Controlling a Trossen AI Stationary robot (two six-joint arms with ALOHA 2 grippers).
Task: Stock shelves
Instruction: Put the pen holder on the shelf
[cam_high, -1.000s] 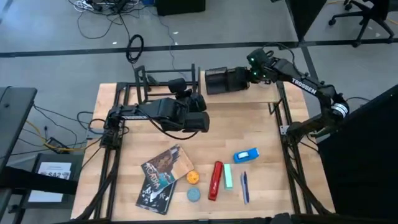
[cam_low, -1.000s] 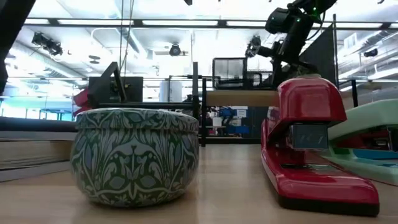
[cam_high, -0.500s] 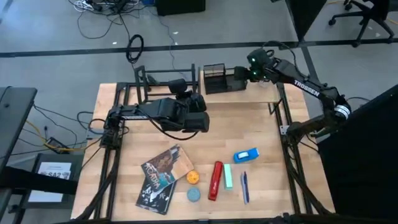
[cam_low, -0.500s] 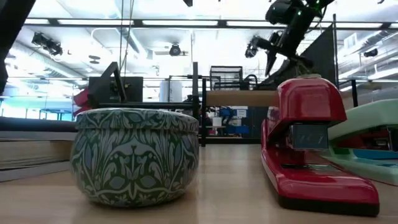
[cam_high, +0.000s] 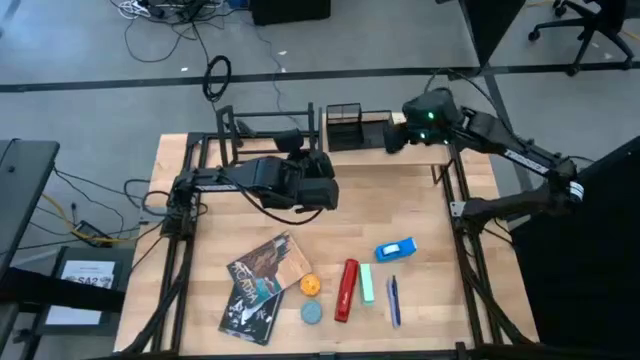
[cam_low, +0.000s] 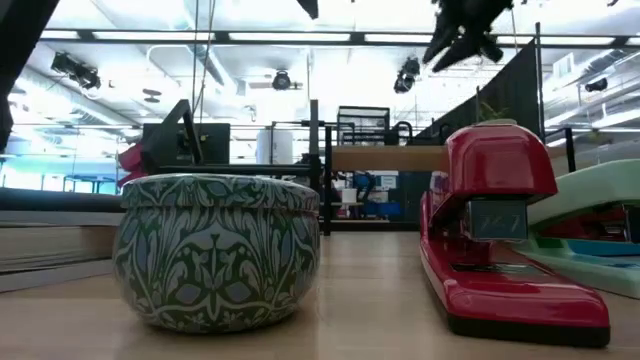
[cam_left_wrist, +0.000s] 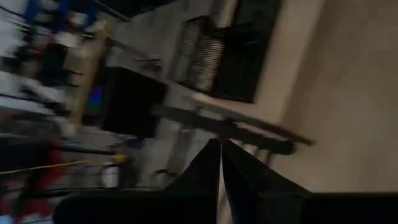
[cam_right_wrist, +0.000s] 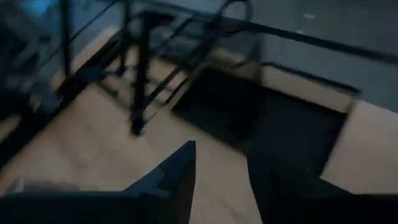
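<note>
While the right gripper (cam_high: 392, 137) hangs above the wooden plank shelf (cam_high: 420, 152) at the table's far right, its fingers stand apart with nothing between them, just beside the black mesh organizer box (cam_high: 345, 125) standing on the plank's left end. What the box holds cannot be made out. The left gripper (cam_high: 322, 190) waits over the middle of the table, in front of the black tube rack (cam_high: 262, 128); its two fingers meet at the tips and grip nothing. The left wrist view is blurred but shows the black mesh organizer box on the plank.

On the near table lie two books (cam_high: 259, 283), one overlapping the other, one patterned round tin (cam_low: 218, 248), one small orange disc (cam_high: 311, 284), one red stapler (cam_high: 346, 290), one pale green stapler (cam_high: 367, 283), one blue tape dispenser (cam_high: 395, 249) and what looks like a pen (cam_high: 393, 300). In the low view the red stapler is seen whole at the frame's right, where the green stapler runs out of sight.
</note>
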